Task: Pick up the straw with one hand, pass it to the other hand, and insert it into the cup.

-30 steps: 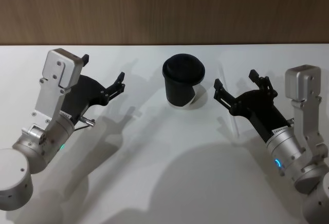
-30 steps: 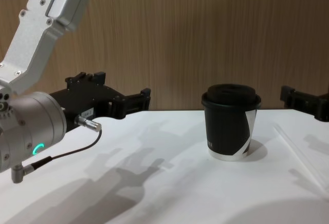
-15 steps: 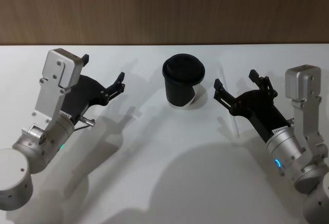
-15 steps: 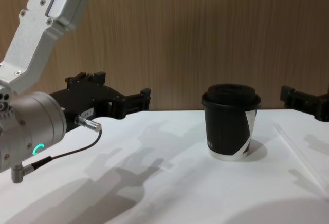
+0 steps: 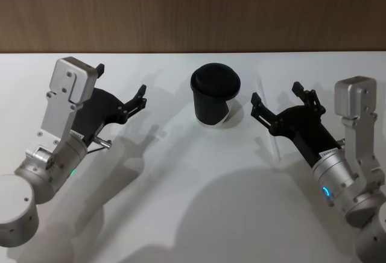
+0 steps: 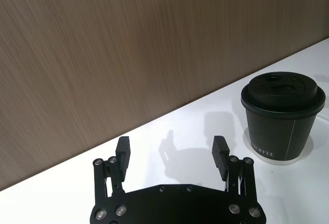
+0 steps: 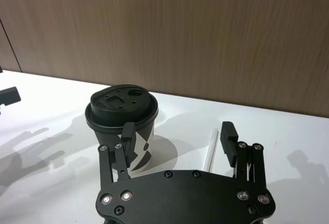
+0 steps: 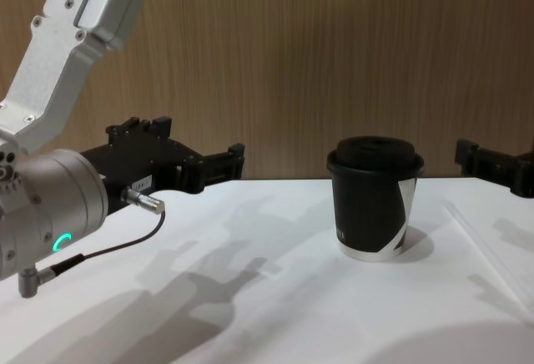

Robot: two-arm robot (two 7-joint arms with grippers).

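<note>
The black lidded cup stands upright at the middle back of the white table, also seen in the chest view. The thin white straw lies flat on the table just right of the cup, under my right gripper, and runs toward me in the chest view. That gripper hovers above the table, open and empty, with the cup ahead of its left finger. My left gripper hangs open and empty left of the cup, well apart from it.
The white table spreads wide in front of the cup and between the two arms. A brown wood-grain wall closes off the table's far edge right behind the cup.
</note>
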